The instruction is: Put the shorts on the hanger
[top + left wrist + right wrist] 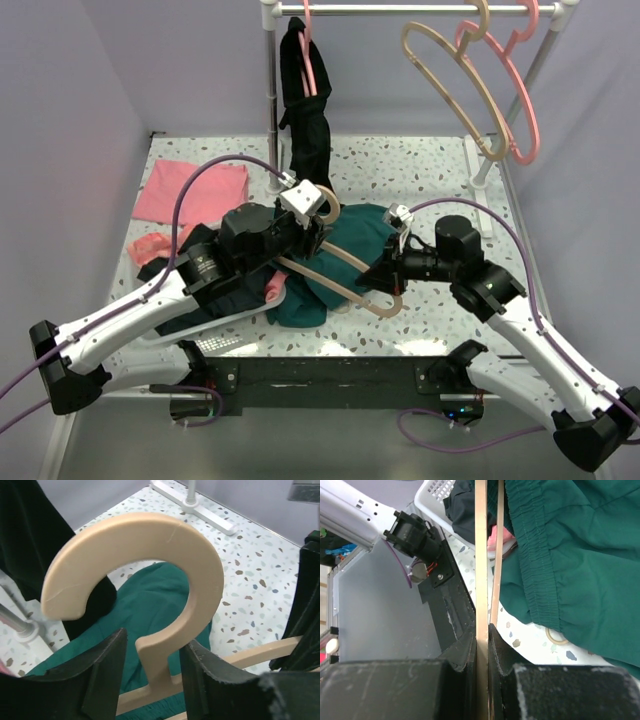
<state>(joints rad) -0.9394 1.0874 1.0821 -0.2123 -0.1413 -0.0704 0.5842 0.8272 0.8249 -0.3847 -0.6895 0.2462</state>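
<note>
Left tool (155, 642) straddles the neck of the hanger (150, 535) just below the rounded hook. One pad looks close against the wood, and a slim gap shows at the other, so the tool is released, not clamped. The shorts (150, 595) lie bunched on the table (250, 580) directly beyond and beneath the hook.

Seen from above, the hanger lies tilted across the middle of the table, hook toward the left arm. Its curved shoulder runs over the green fabric toward the right arm.

Right tool (481, 635) is clenched on a thin wooden bar of the hanger, pads tight on both faces. The elastic waistband of the shorts sits just beside that bar. No cloth passes over it.

Procedure, as judged from this layout:
1. Seat the left pads square on the flat faces of the neck, below the hook's curve, where the wood is straight and will not twist out.
2. Hold the right clamp firm while the left one settles, so the frame does not swing.
3. Check that no fabric is trapped in either grip.
4. Open the right clamp, while the left one keeps hold of the bare frame.

Likely fault: a grip too high on the curve, letting the hook pivot.
</note>
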